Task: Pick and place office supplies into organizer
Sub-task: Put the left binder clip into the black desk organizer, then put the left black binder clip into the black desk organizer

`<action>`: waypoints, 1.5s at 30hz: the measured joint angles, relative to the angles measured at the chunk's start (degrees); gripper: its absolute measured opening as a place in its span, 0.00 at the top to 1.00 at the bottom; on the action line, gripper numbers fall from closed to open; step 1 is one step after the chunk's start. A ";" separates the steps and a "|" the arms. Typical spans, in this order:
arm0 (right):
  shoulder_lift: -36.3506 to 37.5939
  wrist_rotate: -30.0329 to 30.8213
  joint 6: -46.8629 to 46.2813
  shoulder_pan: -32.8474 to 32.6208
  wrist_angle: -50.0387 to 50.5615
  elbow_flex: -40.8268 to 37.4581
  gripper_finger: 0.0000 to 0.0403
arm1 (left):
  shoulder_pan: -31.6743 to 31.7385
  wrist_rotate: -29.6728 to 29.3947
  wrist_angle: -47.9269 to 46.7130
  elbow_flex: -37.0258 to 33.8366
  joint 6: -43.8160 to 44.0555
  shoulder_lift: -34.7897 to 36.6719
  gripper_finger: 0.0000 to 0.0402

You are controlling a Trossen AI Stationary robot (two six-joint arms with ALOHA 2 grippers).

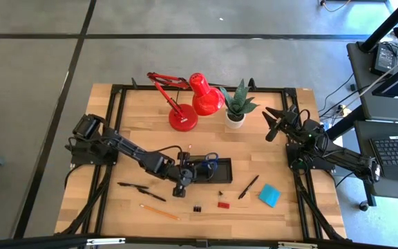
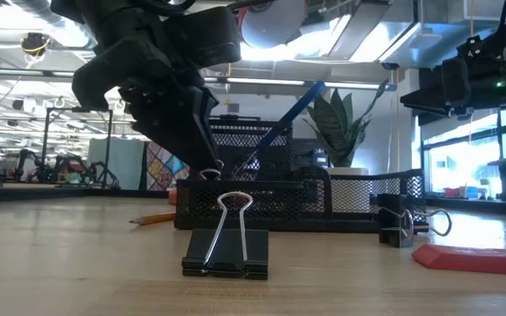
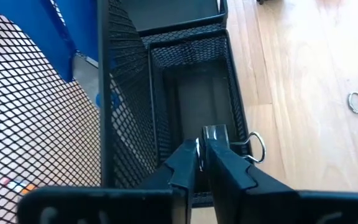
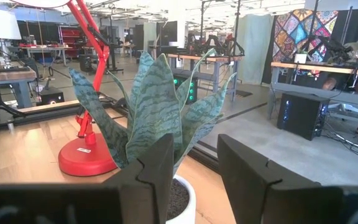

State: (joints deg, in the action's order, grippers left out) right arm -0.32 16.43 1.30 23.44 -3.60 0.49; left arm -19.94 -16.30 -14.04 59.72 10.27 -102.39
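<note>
Organizer (image 1: 216, 168): black mesh tray, centre of table; blue-handled scissors (image 1: 211, 158) stand in it. No readable writing on any item.
Left gripper (image 3: 202, 163): over the organizer's end compartment, fingers nearly together on a binder clip (image 3: 244, 145).
Right gripper (image 4: 194, 163): parted, empty, near the plant (image 4: 154, 99).
On the table: second clip (image 2: 227, 246), eraser (image 1: 223, 204), note pad (image 1: 269, 195), pens (image 1: 140, 188), pencil (image 1: 160, 211).

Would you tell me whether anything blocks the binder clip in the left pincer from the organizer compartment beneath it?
Nothing visible does: the left pincer holds the binder clip directly over the organizer's open mesh compartment, whose floor looks bare.
</note>
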 joint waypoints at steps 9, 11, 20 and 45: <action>0.00 0.00 0.00 0.02 0.00 0.00 0.68 | -0.25 1.04 -0.02 0.00 0.11 0.21 0.82; 0.00 0.00 -0.03 0.00 0.00 0.02 0.68 | -0.25 1.23 -0.02 0.00 0.12 0.26 0.81; 0.01 -0.02 -1.07 0.01 -0.01 0.01 0.68 | -0.26 1.84 -2.34 0.00 2.97 0.39 0.79; 0.01 -0.01 -1.08 0.02 -0.01 0.02 0.68 | -0.35 1.68 -2.34 2.73 0.67 2.58 0.69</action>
State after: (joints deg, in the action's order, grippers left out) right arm -0.31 16.41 0.22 23.46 -3.60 0.51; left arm -20.29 -14.61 -16.39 62.46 10.94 -99.81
